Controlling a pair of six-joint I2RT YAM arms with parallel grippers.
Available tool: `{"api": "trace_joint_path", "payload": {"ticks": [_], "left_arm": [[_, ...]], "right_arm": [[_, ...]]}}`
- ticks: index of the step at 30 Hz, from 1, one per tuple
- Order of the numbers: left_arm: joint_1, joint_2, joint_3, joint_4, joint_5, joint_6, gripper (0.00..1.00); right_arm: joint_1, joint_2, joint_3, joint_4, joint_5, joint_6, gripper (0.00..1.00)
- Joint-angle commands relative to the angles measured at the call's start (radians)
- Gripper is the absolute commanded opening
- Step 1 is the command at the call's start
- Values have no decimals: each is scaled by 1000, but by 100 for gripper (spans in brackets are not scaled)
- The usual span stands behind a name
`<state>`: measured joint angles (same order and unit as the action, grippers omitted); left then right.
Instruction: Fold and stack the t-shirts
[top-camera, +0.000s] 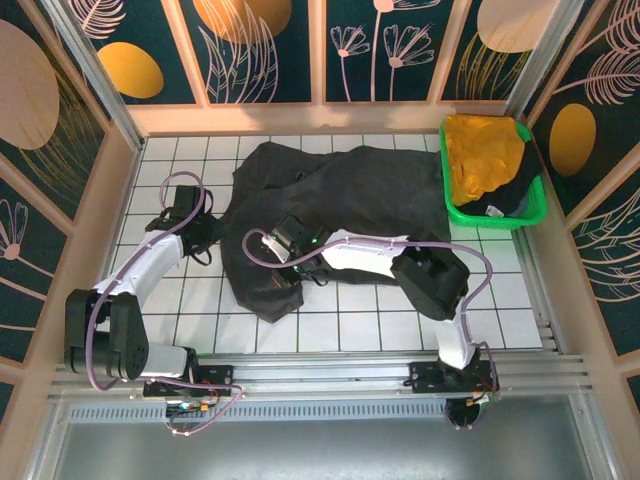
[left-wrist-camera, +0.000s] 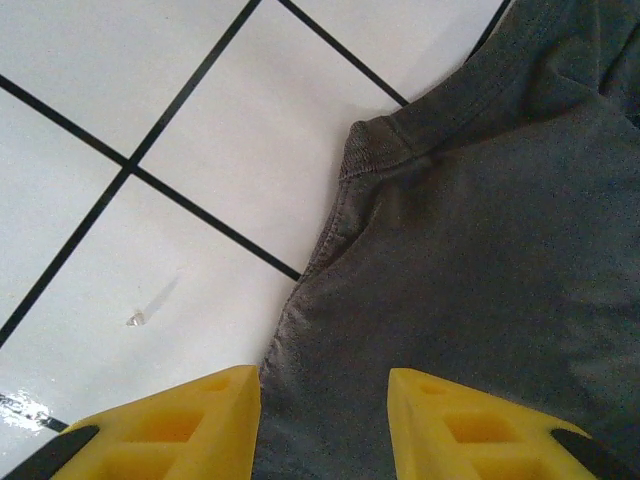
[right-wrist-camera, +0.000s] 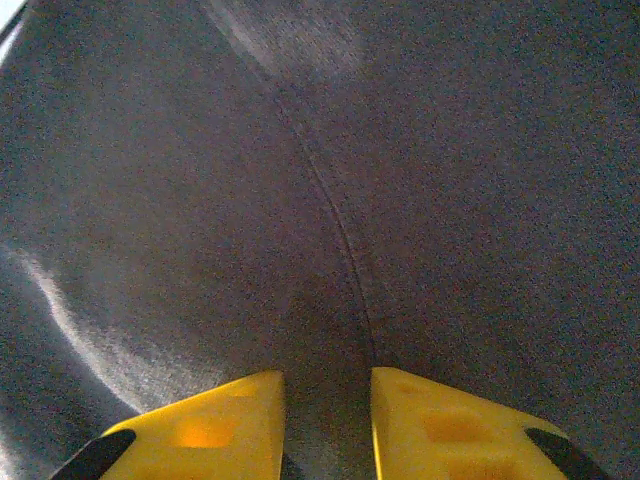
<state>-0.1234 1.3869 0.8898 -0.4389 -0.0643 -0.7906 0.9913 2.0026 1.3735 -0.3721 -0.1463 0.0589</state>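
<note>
Charcoal shirt crumpled mid-table, far edge nr back wall; bare tiles near & right. L gripper jaws apart, straddling shirt's left edge. R gripper jaws narrowly apart over seam mid-shirt. Mustard shirt & black shirt in basket, far right.

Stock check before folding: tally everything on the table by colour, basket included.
Green basket: 1
Mustard-yellow t-shirt, inside it: 1
Black garment, inside it: 1
Charcoal-black t-shirt, spread outside it: 1
Total: 4
</note>
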Motion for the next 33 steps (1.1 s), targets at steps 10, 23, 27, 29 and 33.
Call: {"api": "trace_joint_path", "payload": {"ticks": [10,23,27,29,33], "left_arm": [[5,-45,-22,-19,-15,4,38],[5,-52,-70,2,9,4,36],[5,-38,-92,34,51,4,34],[5,-19,-104,56,97,8,31],[4,28,-138,116,229,7,28]], "right_arm": [[-2,-22,6,-18,61,27,0],[-130,-262,-144,41,-2,139,0],[-156,-279,-190,42,-26,147,0],[-172,-277,-208,45,-42,160,0],[-222,-248,-224,42,-85,186,0]]}}
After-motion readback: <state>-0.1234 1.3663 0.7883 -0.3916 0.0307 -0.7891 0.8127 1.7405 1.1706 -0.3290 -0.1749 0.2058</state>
